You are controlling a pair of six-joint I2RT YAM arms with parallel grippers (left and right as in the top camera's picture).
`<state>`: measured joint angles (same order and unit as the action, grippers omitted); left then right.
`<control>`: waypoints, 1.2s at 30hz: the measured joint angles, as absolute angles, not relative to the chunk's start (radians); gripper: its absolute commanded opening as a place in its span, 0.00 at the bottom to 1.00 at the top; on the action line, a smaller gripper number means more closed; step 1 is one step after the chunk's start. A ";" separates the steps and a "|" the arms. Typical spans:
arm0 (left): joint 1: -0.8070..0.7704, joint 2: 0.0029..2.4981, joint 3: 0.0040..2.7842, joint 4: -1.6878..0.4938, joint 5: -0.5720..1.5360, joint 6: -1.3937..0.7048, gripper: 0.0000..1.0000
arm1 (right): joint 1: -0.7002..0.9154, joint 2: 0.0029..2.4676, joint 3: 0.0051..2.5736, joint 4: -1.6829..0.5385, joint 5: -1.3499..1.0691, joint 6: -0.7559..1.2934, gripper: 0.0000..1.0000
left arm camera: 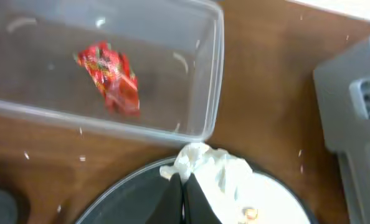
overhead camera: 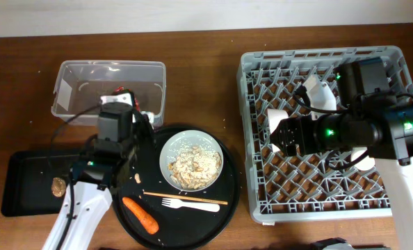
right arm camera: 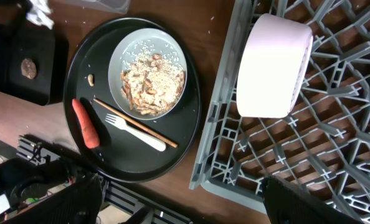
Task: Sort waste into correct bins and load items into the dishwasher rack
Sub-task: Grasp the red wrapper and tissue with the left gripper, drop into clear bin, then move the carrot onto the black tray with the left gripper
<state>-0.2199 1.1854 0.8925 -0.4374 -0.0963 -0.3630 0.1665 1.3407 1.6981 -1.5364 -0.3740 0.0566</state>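
Left claw (left arm camera: pixel 184 185) tips around crumpled white tissue (left arm camera: pixel 213 167)

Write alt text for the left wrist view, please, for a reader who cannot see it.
The left gripper pinches a white tissue at the edge of a black tray. Behind it, a clear tub on the wooden table holds a red wrapper; the grey rack shows at right.

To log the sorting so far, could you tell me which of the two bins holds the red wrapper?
The clear plastic tub; the red wrapper lies inside it. The shallow black tray shows just a brown lump.
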 measured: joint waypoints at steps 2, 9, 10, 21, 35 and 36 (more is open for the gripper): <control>-0.213 1.242 0.901 -0.234 -0.194 -0.363 0.50 | 0.167 1.341 1.698 -1.534 -0.374 0.057 0.87; -0.086 1.544 1.302 -0.683 -0.058 -0.185 0.99 | 0.167 1.341 1.698 -1.546 -0.374 0.057 0.87; -0.086 1.494 1.346 -0.819 -0.031 -0.168 0.98 | 0.167 1.341 1.698 -1.544 -0.374 0.057 0.87; -0.219 1.147 1.244 -1.467 -0.021 -0.509 0.56 | 0.308 1.341 1.698 -1.548 -0.329 0.074 0.87; -0.223 1.079 0.422 -0.925 0.177 -0.891 0.22 | 0.308 1.340 1.698 -1.544 -0.307 0.097 0.87; -0.223 1.080 0.433 -0.950 0.176 -0.891 0.22 | 0.308 1.340 1.698 -1.546 -0.307 0.097 0.87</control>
<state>-0.2226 1.0798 0.4328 -0.9497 0.1764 -0.8906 0.3084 1.3399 1.6981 -1.5455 -0.3065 0.0971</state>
